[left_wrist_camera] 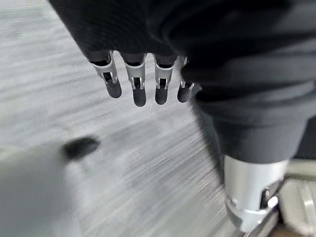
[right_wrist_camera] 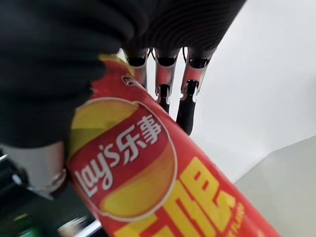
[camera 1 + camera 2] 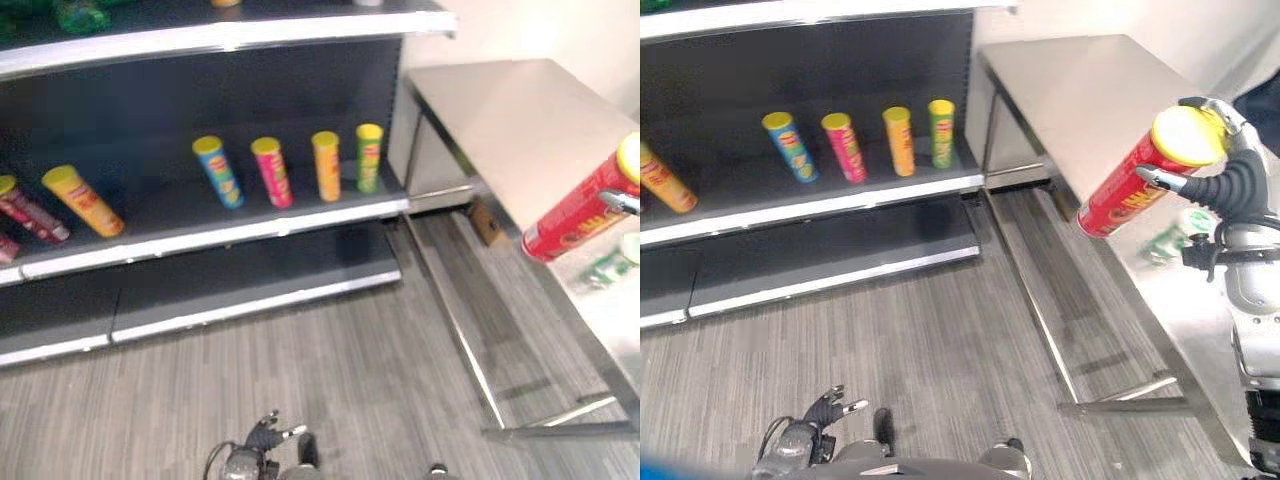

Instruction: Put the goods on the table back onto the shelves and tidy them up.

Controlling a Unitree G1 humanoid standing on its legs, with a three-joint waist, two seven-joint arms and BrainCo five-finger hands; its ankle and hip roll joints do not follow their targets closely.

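The right hand (image 3: pixel 1225 180) has its fingers curled round a red canister (image 3: pixel 1135 180) with a yellow lid, held tilted in the air above the front part of the steel table (image 3: pixel 1090 90), lid end up toward the hand and base pointing down toward the shelves. In the right wrist view its label shows a yellow-and-red roundel and large yellow characters on red; the lower end is cut off by the frame. On the table's near edge, below the hand, lies a small green-and-white item (image 3: pixel 1170 240), too blurred to identify. The rest of the tabletop is bare brushed metal against a pale wall. On the middle shelf (image 3: pixel 215 235) of the dark shelving unit four canisters stand in a row near its right end: blue (image 3: pixel 217 171), pink (image 3: pixel 271 172), orange (image 3: pixel 326 165) and green (image 3: pixel 369 157), all yellow-lidded; their print is too small to read. Toward the left end another orange canister (image 3: pixel 82 200) leans, beside a dark red one (image 3: pixel 30 211) partly cut off. The left hand (image 1: pixel 140 81) hangs low over the grey striped floor (image 3: pixel 330 380), fingers loosely apart, holding nothing.
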